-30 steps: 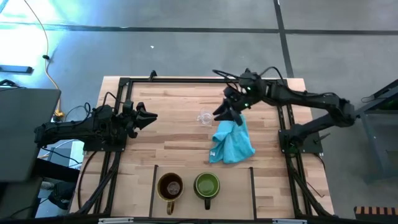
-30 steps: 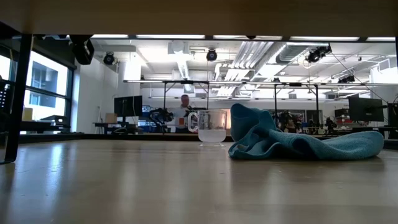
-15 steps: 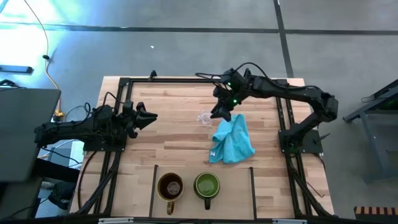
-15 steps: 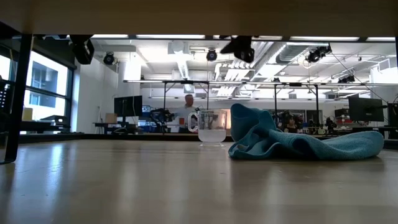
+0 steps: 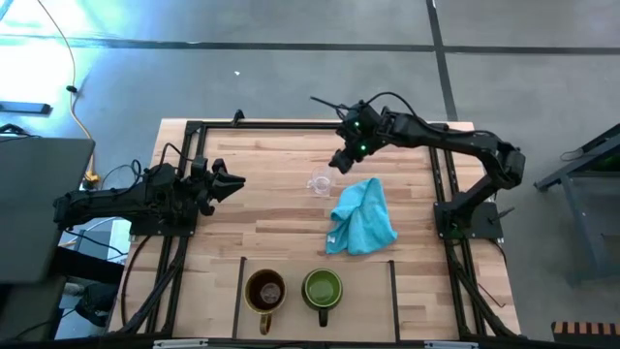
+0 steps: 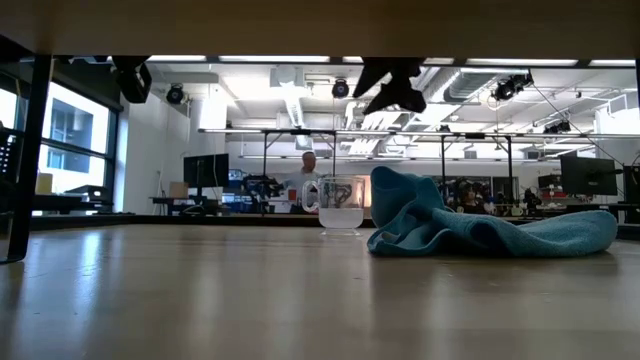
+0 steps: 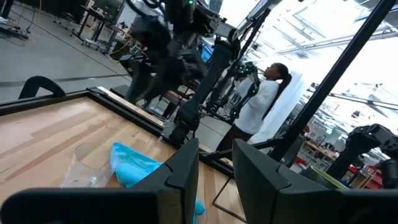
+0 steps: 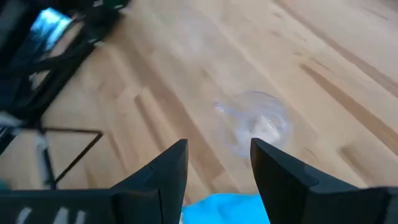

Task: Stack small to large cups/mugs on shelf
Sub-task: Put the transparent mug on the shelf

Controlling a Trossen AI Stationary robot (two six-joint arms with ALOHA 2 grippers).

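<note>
Glass cup [image 5: 320, 182] below right end effector [image 5: 339, 161]

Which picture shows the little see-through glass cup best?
The low view: the small clear glass cup stands upright, handle showing. High view shows a faint speck, right wrist view a blur from above, left wrist view only its side.

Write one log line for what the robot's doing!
right gripper: open, above glass cup | left gripper: mostly shut, waiting | mugs: on shelf
</note>
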